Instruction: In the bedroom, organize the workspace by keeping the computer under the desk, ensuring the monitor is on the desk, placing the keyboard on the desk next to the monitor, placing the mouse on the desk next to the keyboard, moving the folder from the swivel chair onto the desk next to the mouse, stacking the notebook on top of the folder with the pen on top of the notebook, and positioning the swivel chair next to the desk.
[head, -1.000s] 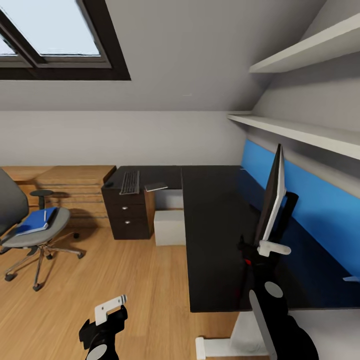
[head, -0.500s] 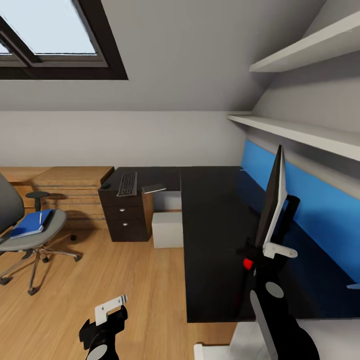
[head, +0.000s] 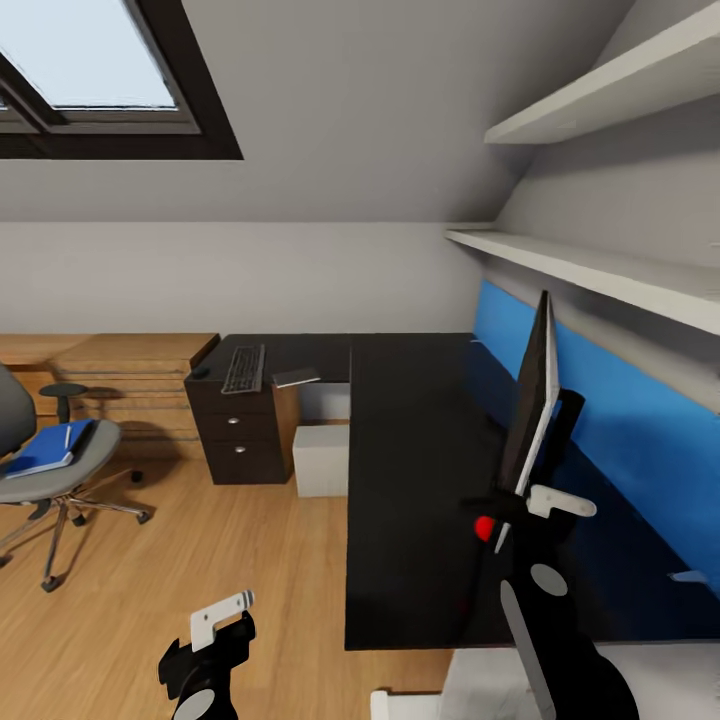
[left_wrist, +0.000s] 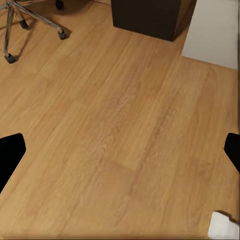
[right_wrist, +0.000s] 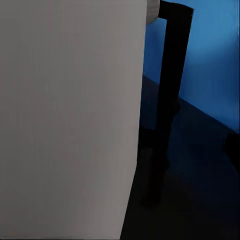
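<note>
My right gripper (head: 525, 500) is open at the lower edge of the monitor (head: 530, 400), which stands edge-on over the right part of the black desk (head: 410, 500). Its grey back (right_wrist: 70, 115) and black stand (right_wrist: 170, 75) show close up in the right wrist view. At the desk's far left end lie the keyboard (head: 243, 368), the mouse (head: 203, 372) and the notebook (head: 297, 377). The light grey computer (head: 322, 460) sits on the floor under the desk. The swivel chair (head: 55, 480) at left carries the blue folder (head: 40, 452) with a thin white pen (head: 68, 437) on it. My left gripper (head: 225, 618) hangs open over bare floor.
A black drawer unit (head: 240, 440) stands under the keyboard end, with an oak dresser (head: 130, 385) to its left. A blue back panel (head: 620, 430) and two white shelves (head: 600, 275) line the right wall. Wood floor (left_wrist: 120, 130) stretches between the chair and the desk.
The whole picture has slid left, so the camera has moved. My right gripper is open at the monitor and my left gripper has kept its pose.
</note>
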